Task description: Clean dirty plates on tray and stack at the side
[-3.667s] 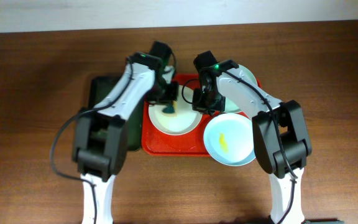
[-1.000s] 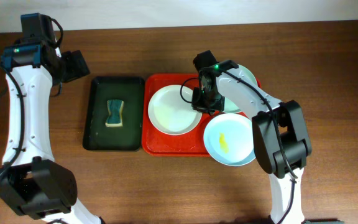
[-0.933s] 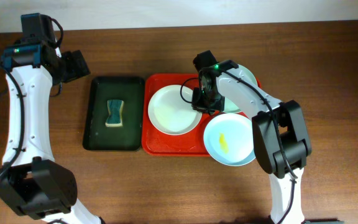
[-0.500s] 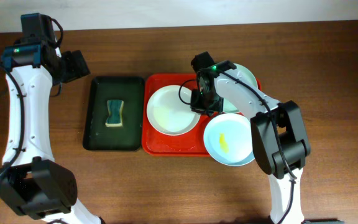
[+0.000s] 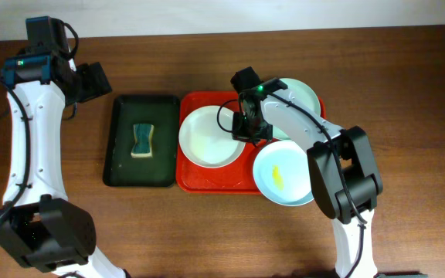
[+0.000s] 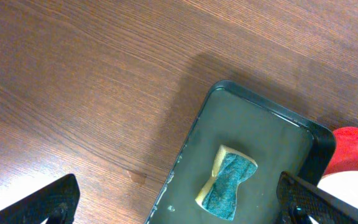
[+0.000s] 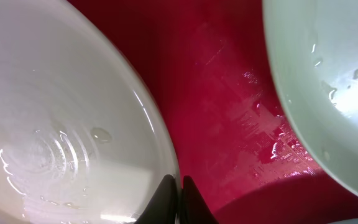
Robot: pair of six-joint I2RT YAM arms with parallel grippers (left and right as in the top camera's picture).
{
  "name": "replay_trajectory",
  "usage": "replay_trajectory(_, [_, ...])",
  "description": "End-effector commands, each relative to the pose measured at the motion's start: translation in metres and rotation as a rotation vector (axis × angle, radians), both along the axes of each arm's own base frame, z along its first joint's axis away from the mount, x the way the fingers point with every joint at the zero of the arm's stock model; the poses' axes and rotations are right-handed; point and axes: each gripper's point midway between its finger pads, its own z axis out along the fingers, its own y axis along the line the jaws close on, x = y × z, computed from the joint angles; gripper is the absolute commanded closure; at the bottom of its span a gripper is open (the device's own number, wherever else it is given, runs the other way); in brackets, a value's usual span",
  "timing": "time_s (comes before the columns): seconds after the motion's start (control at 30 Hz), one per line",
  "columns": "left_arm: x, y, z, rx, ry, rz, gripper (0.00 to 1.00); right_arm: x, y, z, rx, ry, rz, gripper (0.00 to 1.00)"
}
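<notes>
R claw (image 5: 247, 127) is clamped on the right rim of the white plate (image 5: 207, 137), which sits in the red tray's (image 5: 207, 184) left half, leftward of that claw; L claw (image 5: 91, 79) gapes wide, well apart over the desk (image 5: 408, 93), so R arm's nearer.

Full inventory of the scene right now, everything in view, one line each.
table: 1, brown wood, under everything
red tray: 1, bright red, centre of table
white plate: 1, white, wet, left half of red tray
pale green plate: 1, pale blue-green, red tray's far right corner, partly under right arm
smeared plate: 1, pale blue with yellow smear, near right corner, overhanging the rim
green tray: 1, dark green, just left of red tray
sponge: 1, teal on yellow, in green tray
left fingers: 1 pair, black, open, over table left of green tray
right fingers: 1 pair, black, shut on white plate's right rim
</notes>
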Motion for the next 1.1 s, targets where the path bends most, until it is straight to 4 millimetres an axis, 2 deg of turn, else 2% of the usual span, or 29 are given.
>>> replay_trajectory(0.0, [0.001,-0.002,0.005,-0.012,-0.016,0.006,0.01,-0.007,-0.012,-0.009,-0.023,0.050,-0.022,0.96])
replay_trajectory(0.1, [0.001,-0.002,0.005,-0.012,-0.016,0.006,0.01,-0.011,-0.021,-0.002,0.019,0.101,-0.047,0.96])
replay_trajectory(0.23, [0.001,-0.002,0.005,-0.012,-0.016,0.006,0.01,-0.013,-0.007,0.019,0.194,0.104,0.059,0.96])
replay_trajectory(0.43, [0.001,-0.002,0.005,-0.012,-0.016,0.006,0.01,-0.010,-0.008,0.043,0.207,0.053,0.085,0.96])
replay_trajectory(0.67, [0.001,-0.002,0.005,-0.012,-0.016,0.006,0.01,-0.009,-0.007,0.083,0.232,-0.035,0.112,0.96])
replay_trajectory(0.83, [0.001,-0.002,0.005,-0.012,-0.016,0.006,0.01,-0.010,-0.006,0.095,0.248,-0.055,0.116,0.96])
replay_trajectory(1.07, [0.001,-0.002,0.005,-0.012,-0.016,0.006,0.01,-0.003,0.018,0.107,0.357,-0.105,0.154,0.96])
